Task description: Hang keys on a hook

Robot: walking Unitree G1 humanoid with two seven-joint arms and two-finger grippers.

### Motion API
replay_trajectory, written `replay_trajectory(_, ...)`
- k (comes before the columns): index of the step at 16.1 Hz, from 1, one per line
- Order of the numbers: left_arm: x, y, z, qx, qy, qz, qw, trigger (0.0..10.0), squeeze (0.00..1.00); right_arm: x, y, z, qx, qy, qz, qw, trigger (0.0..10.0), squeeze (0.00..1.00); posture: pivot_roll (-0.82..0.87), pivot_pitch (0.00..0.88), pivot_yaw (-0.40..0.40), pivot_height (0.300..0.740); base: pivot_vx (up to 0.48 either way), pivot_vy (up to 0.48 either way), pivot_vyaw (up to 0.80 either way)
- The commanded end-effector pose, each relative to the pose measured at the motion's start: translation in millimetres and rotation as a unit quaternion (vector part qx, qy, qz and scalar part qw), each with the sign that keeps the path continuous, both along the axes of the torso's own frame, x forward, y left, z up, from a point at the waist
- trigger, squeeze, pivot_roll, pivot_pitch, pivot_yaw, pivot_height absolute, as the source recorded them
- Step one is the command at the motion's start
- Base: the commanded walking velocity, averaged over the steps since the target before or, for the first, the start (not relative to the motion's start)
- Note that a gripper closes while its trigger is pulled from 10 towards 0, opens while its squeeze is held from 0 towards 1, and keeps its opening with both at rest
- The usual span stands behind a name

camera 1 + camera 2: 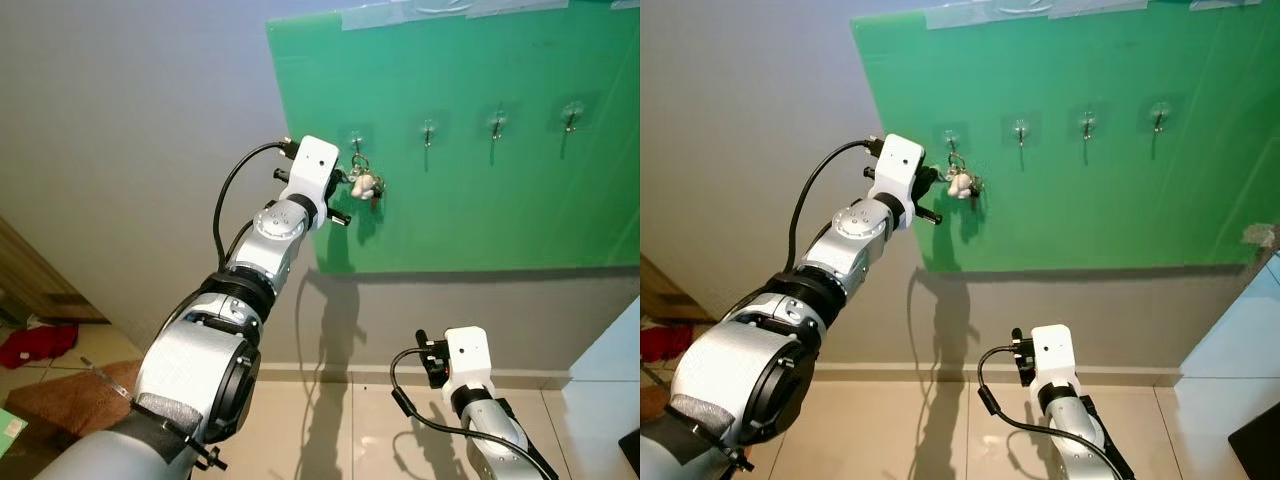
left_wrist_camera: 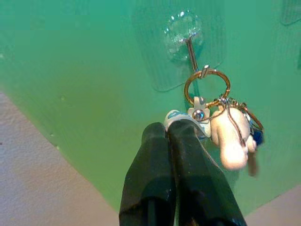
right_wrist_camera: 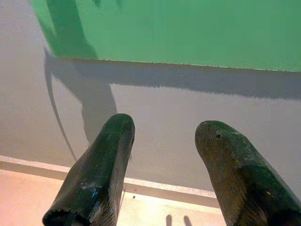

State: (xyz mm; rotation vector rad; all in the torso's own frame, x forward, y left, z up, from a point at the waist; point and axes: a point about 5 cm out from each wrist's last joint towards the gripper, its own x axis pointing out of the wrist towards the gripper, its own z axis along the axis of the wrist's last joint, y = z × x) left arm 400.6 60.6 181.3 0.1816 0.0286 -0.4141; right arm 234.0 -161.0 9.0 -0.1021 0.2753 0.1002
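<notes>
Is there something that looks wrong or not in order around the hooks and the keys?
Nothing is damaged or spilled. The keys have their ring over the leftmost hook on the green board, but the left gripper is shut on their tag. The right gripper hangs open, low by the wall.

Silver arms with black joint rings, white wrist housings, looping black cables, and glossy black-fingered pincers.

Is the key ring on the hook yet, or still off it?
On: the key ring loops over the hook, with the left end effector shut on the keys.
</notes>
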Motion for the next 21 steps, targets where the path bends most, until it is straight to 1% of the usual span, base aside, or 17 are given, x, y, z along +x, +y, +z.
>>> replay_trajectory(1,0.7,2.9,2.9,0.002,-0.007,-0.004,1.000,10.0,0.00,0.2,2.7,0.1,0.003,-0.002,0.002,1.000,10.0,0.00,-0.12,0.000,0.164,0.740,0.000,0.000,0.00)
replay_trajectory(2,0.3,0.7,5.2,-0.007,-0.012,-0.011,1.000,10.0,0.00,0.1,2.6,0.0,0.003,-0.002,0.002,1.000,10.0,0.00,-0.12,0.000,0.164,0.740,0.000,0.000,0.00)
replay_trajectory(3,1.0,1.7,9.3,-0.008,-0.025,-0.004,1.000,10.0,0.00,0.1,2.5,0.0,0.003,-0.002,0.003,1.000,10.0,0.00,-0.12,0.000,0.162,0.740,0.000,0.000,0.00)
replay_trajectory(7,1.8,1.1,12.5,-0.029,-0.021,0.001,0.999,10.0,0.00,1.1,1.4,1.5,0.001,-0.006,0.001,1.000,10.0,0.00,-0.12,0.000,0.158,0.740,0.000,0.000,0.00)
replay_trajectory(9,1.7,1.4,16.4,-0.050,-0.028,-0.006,0.998,10.0,0.00,2.1,0.6,3.0,0.001,-0.009,0.000,1.000,10.0,0.00,-0.12,0.000,0.156,0.740,0.000,0.000,0.00)
replay_trajectory(11,1.8,1.7,17.2,-0.049,-0.030,-0.004,0.998,10.0,0.00,2.8,0.7,3.5,0.000,-0.010,0.001,1.000,10.0,0.00,-0.12,0.000,0.154,0.740,0.000,0.000,0.00)
replay_trajectory(14,2.5,6.1,20.9,-0.051,-0.051,0.016,0.997,10.0,0.00,3.4,1.1,3.6,-0.001,-0.010,0.005,1.000,10.0,0.00,-0.11,0.000,0.151,0.740,0.000,0.000,0.00)
replay_trajectory(17,1.2,13.4,24.7,-0.100,-0.067,0.033,0.992,10.0,0.00,3.5,2.1,3.7,-0.001,-0.011,0.006,1.000,10.0,0.00,-0.11,0.000,0.152,0.740,0.000,0.000,0.00)
replay_trajectory(19,-1.4,17.2,25.2,-0.104,-0.082,0.039,0.990,10.0,0.00,3.4,1.7,3.3,-0.001,-0.011,0.007,1.000,10.0,0.00,-0.11,0.000,0.145,0.740,0.000,0.000,0.00)
replay_trajectory(20,-4.1,16.9,24.5,-0.102,-0.090,0.033,0.990,10.0,0.00,4.1,1.1,3.3,-0.002,-0.011,0.009,1.000,10.0,0.00,-0.10,0.000,0.138,0.740,0.000,0.000,0.00)
replay_trajectory(21,-5.0,16.5,23.0,-0.103,-0.089,0.031,0.990,10.0,0.00,4.9,0.9,3.5,-0.003,-0.010,0.012,1.000,10.0,0.00,-0.10,0.000,0.135,0.740,0.000,0.000,0.00)
